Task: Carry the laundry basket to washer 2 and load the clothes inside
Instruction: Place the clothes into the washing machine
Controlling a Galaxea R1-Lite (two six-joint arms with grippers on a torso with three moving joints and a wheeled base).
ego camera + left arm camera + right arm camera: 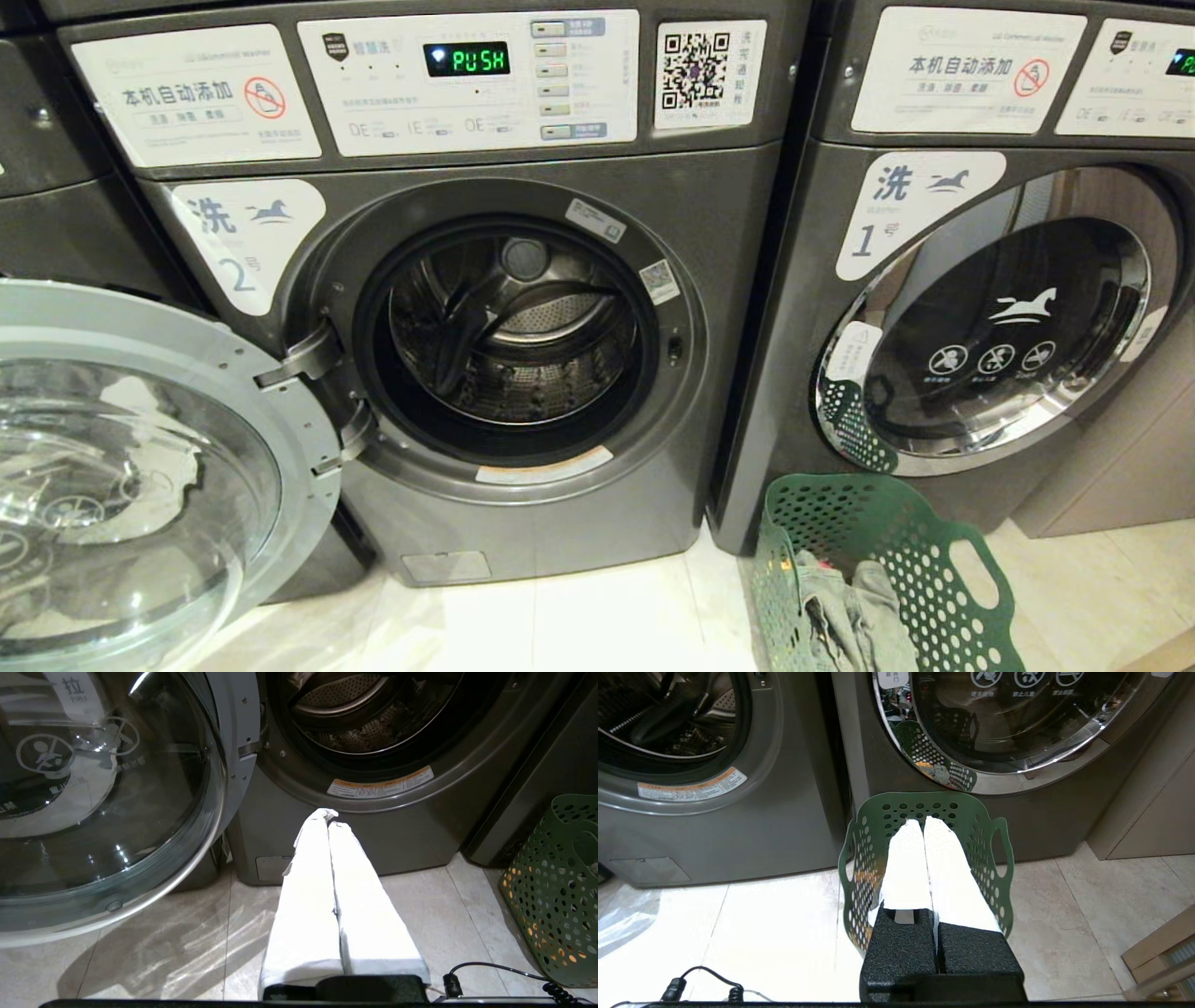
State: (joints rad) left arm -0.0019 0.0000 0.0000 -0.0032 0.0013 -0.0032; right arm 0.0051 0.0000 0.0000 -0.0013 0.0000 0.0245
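**A:** Laundry basket (887, 569) is on the floor in front of washer 1 (990, 336), just right of washer 2 (523, 345), with the clothes (854, 611) heaped inside: I can make out a grey piece and a bit of red. Washer 2's door (140, 467) is swung wide to the left and the drum (513, 327) looks empty. So loading hasn't begun, I'd say.

**B:** Grippers?

**A:** Left gripper (329, 816) has its fingers pressed together, holding nothing, aimed at washer 2's lower front. Right gripper (923, 823) is the same, closed and empty, pointing at the basket.

**B:** What could go sideways?

**A:** My guess: the clothes sit low in the basket, so a shallow grab could snag the rim or drag the whole thing. A floppy garment might also drop on the tiles on the way over, or the left arm could clip that big open door.
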